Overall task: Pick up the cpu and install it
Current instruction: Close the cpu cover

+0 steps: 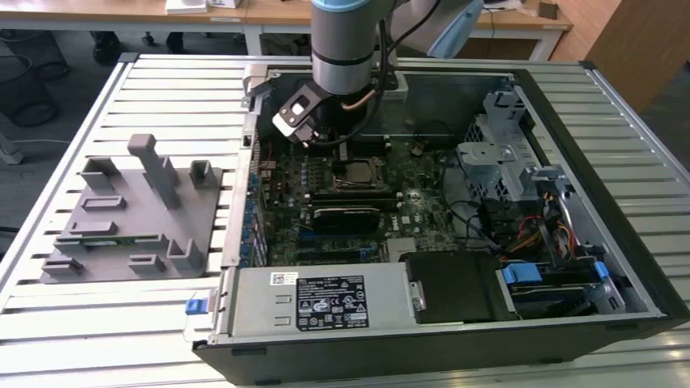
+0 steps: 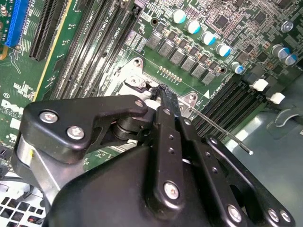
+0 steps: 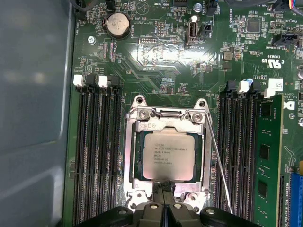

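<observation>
The cpu (image 3: 165, 155) lies flat in its socket on the motherboard (image 3: 156, 61), silver lid up, ringed by the metal socket frame (image 3: 134, 142).

In the exterior view a slatted metal table (image 1: 97, 323) carries an open computer case (image 1: 603, 162), which fills the middle of the frame and the exterior view's right. The arm (image 1: 345, 48) comes down from the upper centre of that frame over the board. A grey fixture (image 1: 129, 218) lies on the table at the exterior view's left, just beside the case. There the cpu sits at the centre of the frame, just below the arm's wrist.

In both wrist views the gripper (image 3: 165, 185) has its fingertips (image 2: 163, 94) pressed together with nothing between them. They are at the edge of the socket frame, just beside the chip; I cannot tell whether they touch it. A thin wire lever (image 3: 218, 161) runs along one side of the socket.
</observation>
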Tool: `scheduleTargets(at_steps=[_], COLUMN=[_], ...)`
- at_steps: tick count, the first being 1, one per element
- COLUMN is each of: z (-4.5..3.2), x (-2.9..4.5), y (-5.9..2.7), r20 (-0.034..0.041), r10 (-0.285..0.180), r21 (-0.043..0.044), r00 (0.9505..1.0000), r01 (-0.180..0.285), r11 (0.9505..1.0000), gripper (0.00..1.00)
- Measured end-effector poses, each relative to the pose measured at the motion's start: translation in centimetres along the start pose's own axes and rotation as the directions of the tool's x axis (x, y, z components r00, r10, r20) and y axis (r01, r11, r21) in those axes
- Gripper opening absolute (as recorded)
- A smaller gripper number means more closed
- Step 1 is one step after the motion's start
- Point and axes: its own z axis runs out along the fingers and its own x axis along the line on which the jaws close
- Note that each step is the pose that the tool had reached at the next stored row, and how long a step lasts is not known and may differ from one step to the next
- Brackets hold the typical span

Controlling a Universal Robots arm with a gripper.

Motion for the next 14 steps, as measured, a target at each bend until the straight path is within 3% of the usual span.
scheduleTargets(at_steps=[9,14], z=[0.10,-0.21], x=[0.00,0.00], y=[0.00,0.00], r20=[-0.0014,-0.0034], r10=[0.000,0.000], r21=[0.0002,0.0002], r00=[1.0000,1.0000], r01=[0.000,0.000], r11=[1.0000,1.0000], gripper=[0.11,0.11])
